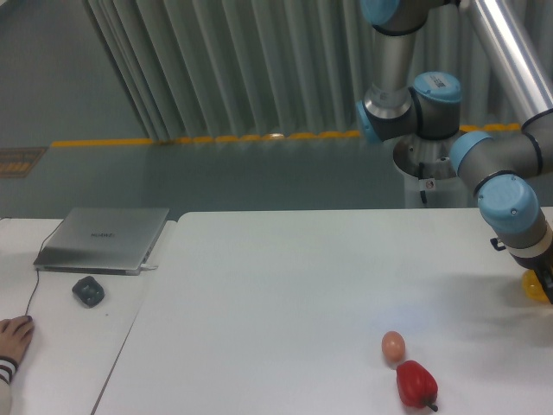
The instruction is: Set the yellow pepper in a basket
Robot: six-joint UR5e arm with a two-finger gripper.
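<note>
Arm: reaches in from the far right; its last grey and blue links (510,212) bend down toward the table (285,285) at the right edge of view.
Gripper (544,278): mostly cut off by the frame edge; cannot tell whether its fingers are apart or closed.
Yellow pepper (536,286): only a yellow sliver shows, at the right edge just under the wrist.
Red pepper (416,383): near right, touching or just beside a pinkish-orange egg shape (393,346).
Left side: closed laptop (104,238), dark mouse (88,290), a person's hand (13,339) at the near left.
</note>
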